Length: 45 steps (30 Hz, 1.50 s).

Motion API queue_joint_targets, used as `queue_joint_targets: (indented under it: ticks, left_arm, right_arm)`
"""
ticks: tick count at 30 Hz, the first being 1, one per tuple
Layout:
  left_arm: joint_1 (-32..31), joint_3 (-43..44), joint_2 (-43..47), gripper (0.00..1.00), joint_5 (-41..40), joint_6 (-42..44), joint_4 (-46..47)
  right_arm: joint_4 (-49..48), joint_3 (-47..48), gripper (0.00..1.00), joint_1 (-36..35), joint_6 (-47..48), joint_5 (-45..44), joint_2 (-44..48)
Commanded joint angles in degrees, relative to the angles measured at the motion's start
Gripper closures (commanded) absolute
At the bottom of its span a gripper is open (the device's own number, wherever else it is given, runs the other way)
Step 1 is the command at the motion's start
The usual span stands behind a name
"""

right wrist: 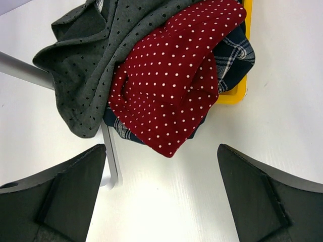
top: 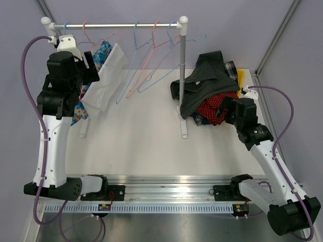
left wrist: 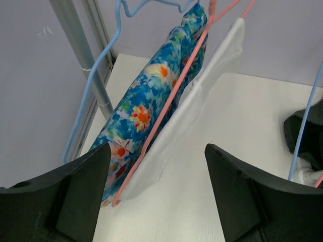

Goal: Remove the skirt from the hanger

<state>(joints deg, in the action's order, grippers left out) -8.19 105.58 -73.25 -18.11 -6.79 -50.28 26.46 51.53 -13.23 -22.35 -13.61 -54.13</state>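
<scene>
A white skirt (top: 103, 83) hangs on a pink hanger (left wrist: 169, 105) at the left end of the rack rail (top: 116, 25). A blue floral skirt (top: 102, 52) hangs just behind it. In the left wrist view the floral skirt (left wrist: 146, 106) and white skirt (left wrist: 186, 116) hang side by side with the pink wire between them. My left gripper (left wrist: 157, 191) is open and empty, just short of their lower edges; it also shows in the top view (top: 90, 63). My right gripper (right wrist: 161, 196) is open and empty above the table, near a clothes pile.
Several empty blue and pink hangers (top: 146, 60) hang along the rail. The rack's right post (top: 182, 80) and foot (right wrist: 111, 156) stand beside a pile holding a grey dotted garment (right wrist: 86, 65), a red polka-dot garment (right wrist: 171, 80) and plaid cloth on a yellow tray (right wrist: 237, 91).
</scene>
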Motion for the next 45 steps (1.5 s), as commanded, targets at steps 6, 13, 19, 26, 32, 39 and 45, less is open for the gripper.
queue_joint_targets:
  ticks: [6,13,19,26,32,39,45]
  left_arm:
    - [3.2,-2.7,-1.6,0.21,6.4,-1.6,8.3]
    - [5.8,-2.2,-5.9,0.25,10.8,-3.2,11.0]
    - [7.4,0.9,-11.1,0.57,14.7,-5.0,11.0]
    - [7.4,1.9,-8.9,1.0,17.7,-5.7,11.5]
    - [7.2,7.0,-4.4,1.0,21.7,-7.5,7.2]
    - [5.0,16.8,-2.7,1.0,23.3,-8.6,-0.1]
    - [4.6,15.6,1.9,1.0,25.8,-10.6,-0.8]
  right_arm:
    - [-1.0,0.2,0.0,0.0,0.5,1.0,0.3]
    - [-1.2,0.6,0.01,0.0,0.7,0.9,-0.5]
    - [-1.4,1.1,0.0,0.0,0.9,0.7,-1.2]
    - [-2.8,2.4,0.01,-0.3,4.1,3.8,1.9]
    - [-7.0,10.9,0.01,-2.7,8.4,15.7,5.6]
    - [-5.3,29.5,0.0,-26.8,19.9,14.8,-2.7]
    - [-5.1,39.6,0.01,-52.7,28.1,-5.8,-14.9]
